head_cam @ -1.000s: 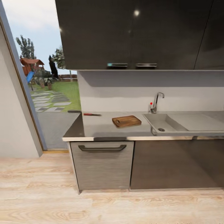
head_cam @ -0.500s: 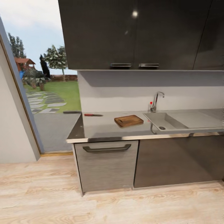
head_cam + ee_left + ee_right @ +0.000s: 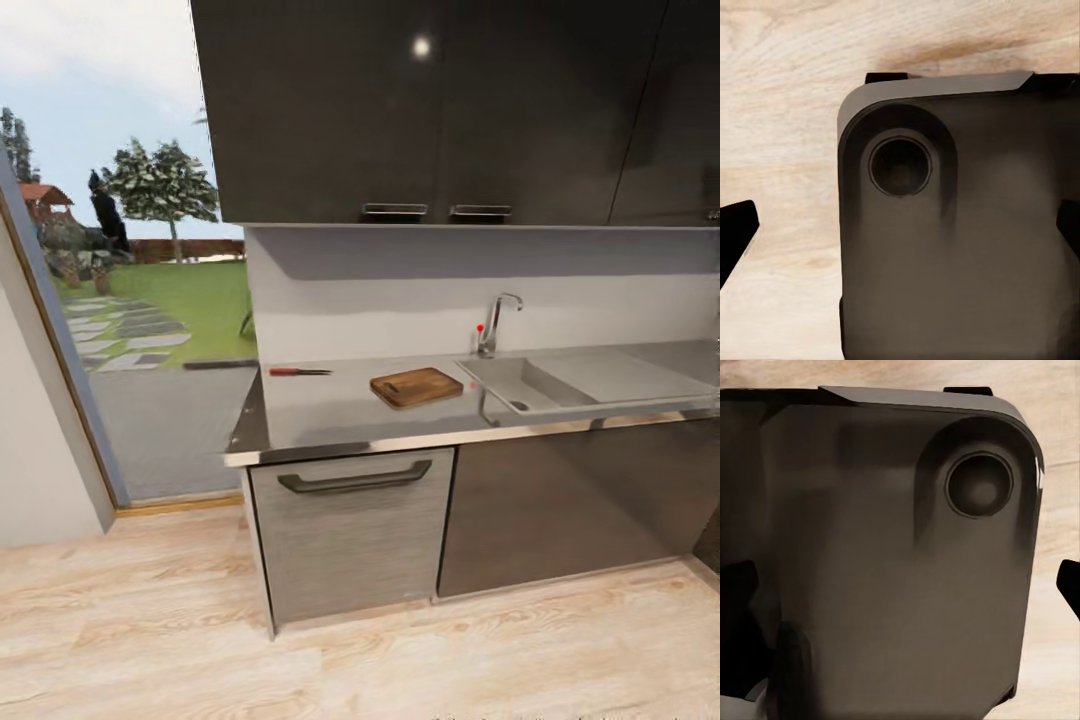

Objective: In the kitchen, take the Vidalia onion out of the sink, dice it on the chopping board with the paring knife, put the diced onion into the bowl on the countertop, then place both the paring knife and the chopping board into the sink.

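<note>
below the left wrist camera lies pale wood floor [image 3: 780,97], with a dark rounded block of the robot's base [image 3: 960,225] over most of the frame. a black fingertip [image 3: 735,236] of the left gripper pokes in at one edge and another at the opposite edge, set wide apart with nothing between them. the right gripper shows the same way over the other corner of the base [image 3: 885,547]: one dark fingertip [image 3: 1069,581] at one edge, a dark shape at the other, wide apart and empty.

from the head, the counter [image 3: 330,415] stands ahead across the floor [image 3: 150,620]. the board [image 3: 416,386] lies flat on it just right of centre, slot end toward 8 o'clock. the knife [image 3: 298,372] lies at 10 o'clock from the board, well apart from it, near the back wall, red handle to the left and blade pointing right. the sink [image 3: 525,385] sits at 3 o'clock from the board, just beside it, with the tap [image 3: 495,325] and its red knob at its back left corner and a drainer running off to the right. whether the onion is in the basin cannot be told from this angle. under the counter is a drawer [image 3: 350,540] with a dark bar handle, and a dark cabinet door to its right. dark wall cabinets [image 3: 420,110] hang above. at 9 o'clock a tall window [image 3: 130,280] shows lawn, paving and trees.
</note>
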You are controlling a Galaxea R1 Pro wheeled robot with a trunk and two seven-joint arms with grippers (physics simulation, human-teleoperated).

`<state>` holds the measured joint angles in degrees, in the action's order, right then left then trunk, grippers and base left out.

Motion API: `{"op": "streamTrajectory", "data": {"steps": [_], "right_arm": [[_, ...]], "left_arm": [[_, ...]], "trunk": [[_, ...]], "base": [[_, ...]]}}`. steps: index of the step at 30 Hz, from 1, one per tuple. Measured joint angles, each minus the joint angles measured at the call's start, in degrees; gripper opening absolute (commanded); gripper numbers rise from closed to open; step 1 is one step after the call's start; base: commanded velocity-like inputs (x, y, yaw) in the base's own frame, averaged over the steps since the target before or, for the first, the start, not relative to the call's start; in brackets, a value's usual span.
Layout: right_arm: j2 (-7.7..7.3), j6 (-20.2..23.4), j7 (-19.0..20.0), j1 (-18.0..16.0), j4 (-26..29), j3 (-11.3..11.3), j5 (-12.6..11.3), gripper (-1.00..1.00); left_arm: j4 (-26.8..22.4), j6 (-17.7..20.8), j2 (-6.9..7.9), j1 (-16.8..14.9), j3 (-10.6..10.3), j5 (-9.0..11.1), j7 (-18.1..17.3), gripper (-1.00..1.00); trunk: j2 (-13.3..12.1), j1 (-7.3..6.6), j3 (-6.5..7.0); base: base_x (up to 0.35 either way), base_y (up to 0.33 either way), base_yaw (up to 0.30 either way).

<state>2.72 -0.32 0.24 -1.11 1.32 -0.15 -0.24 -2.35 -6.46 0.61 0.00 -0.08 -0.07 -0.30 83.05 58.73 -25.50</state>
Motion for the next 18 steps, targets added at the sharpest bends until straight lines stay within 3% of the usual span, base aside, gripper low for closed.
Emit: {"op": "streamTrajectory", "data": {"steps": [18], "right_arm": [[0.00,0.0,0.0,0.0,0.0,0.0,-0.1,1.00]], "left_arm": [[0.0,0.0,0.00,0.0,0.0,0.0,0.0,1.00]], "trunk": [[0.0,0.00,0.00]], "base": [[0.000,0.287,-0.150]]}}
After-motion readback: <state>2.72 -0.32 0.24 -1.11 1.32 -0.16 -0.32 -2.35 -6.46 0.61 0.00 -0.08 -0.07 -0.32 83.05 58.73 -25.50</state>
